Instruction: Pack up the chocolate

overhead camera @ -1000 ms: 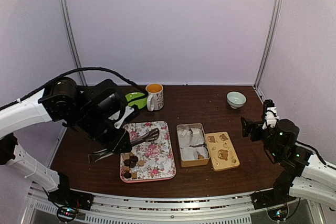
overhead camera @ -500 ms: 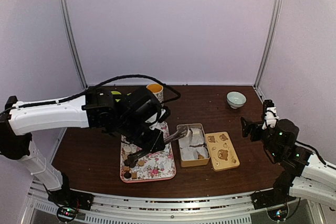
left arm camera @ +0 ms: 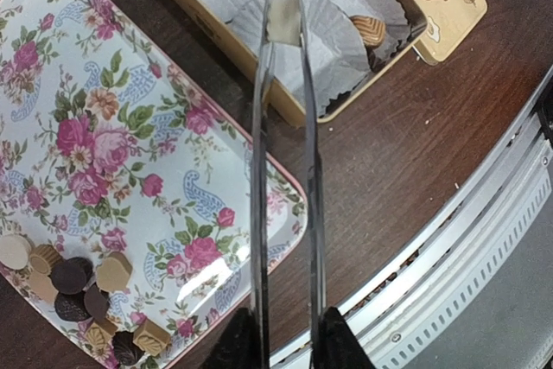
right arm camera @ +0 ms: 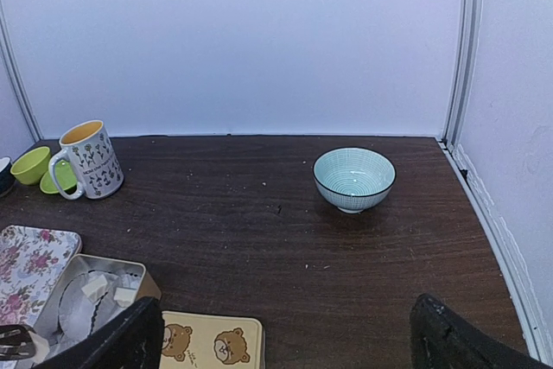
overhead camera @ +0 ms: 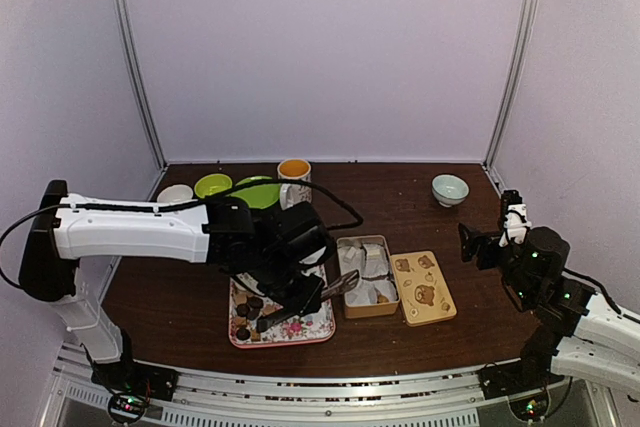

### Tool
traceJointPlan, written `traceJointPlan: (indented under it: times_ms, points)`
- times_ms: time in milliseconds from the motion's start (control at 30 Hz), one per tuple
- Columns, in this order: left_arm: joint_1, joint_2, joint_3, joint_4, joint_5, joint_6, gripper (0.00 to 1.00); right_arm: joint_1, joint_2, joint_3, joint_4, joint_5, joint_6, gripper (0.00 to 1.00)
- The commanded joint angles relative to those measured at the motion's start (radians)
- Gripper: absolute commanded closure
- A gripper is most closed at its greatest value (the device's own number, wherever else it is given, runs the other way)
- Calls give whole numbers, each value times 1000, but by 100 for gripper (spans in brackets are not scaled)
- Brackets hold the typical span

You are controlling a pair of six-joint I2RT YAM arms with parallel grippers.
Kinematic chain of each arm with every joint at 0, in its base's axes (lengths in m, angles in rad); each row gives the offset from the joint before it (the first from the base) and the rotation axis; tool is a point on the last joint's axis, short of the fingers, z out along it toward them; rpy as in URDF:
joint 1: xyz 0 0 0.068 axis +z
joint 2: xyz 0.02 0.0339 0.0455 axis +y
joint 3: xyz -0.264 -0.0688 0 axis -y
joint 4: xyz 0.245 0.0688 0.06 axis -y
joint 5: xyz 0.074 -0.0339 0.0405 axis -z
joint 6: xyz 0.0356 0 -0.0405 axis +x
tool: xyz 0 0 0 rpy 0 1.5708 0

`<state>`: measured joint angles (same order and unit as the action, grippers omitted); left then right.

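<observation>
My left gripper point(overhead camera: 300, 293) point(left arm camera: 285, 347) is shut on long metal tongs point(left arm camera: 259, 170). The tong tips pinch a pale cream chocolate point(left arm camera: 282, 28) over a white paper cup in the open gold tin point(overhead camera: 365, 275) point(left arm camera: 216, 36). A tan chocolate point(left arm camera: 369, 30) lies in the neighbouring cup. A pile of dark and tan chocolates point(overhead camera: 250, 312) point(left arm camera: 78, 287) sits at the near left corner of the floral tray point(overhead camera: 300, 322) point(left arm camera: 130, 127). My right gripper point(overhead camera: 480, 245) point(right arm camera: 285, 352) is open and empty, hovering right of the tin.
The tin's bear-printed lid point(overhead camera: 423, 287) point(right arm camera: 212, 334) lies right of the tin. A mug point(overhead camera: 294, 183) point(right arm camera: 86, 160), two green bowls point(overhead camera: 212, 185) and a white bowl point(overhead camera: 175, 193) stand at the back left. A teal bowl point(overhead camera: 449, 189) point(right arm camera: 354, 178) stands at the back right.
My left arm has swung right, carrying the tongs from the left side of the tray to over the tin. The right arm has not moved.
</observation>
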<state>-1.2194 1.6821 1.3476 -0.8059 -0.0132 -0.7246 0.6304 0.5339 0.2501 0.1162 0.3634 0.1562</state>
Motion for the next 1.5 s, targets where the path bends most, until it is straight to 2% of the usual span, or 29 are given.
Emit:
traceJointPlan:
  times_ms: [0, 200, 300, 700, 1000, 1100, 1200, 1333, 1467]
  points:
    - [-8, 8, -8, 43, 22, 6, 74, -2, -8, -4, 2, -1, -4, 0]
    - [-16, 7, -7, 42, 46, 10, 73, -3, -12, -6, 2, 1, -4, 0]
    - [-21, 7, -7, 42, 48, 11, 70, -3, -12, -5, 2, 0, -4, 0]
    - [-24, -32, -13, 40, 6, -2, 65, -4, -17, -8, 2, 0, -3, 0]
    - [-20, -185, 8, -98, -304, -4, 66, -2, -19, -8, 1, 1, -3, 0]
    - [5, -226, -26, -151, -420, -90, 66, -3, -19, -8, 1, 2, -1, 0]
    - [52, -283, -115, -97, -426, -138, 66, -2, -21, -8, 0, 4, -1, 0]
    - [93, -348, -243, 55, -364, -154, 66, -3, -22, -10, 0, 6, 1, 0]
    - [102, -344, -319, 139, -361, -159, 66, -3, -17, -8, 0, 6, -1, 0]
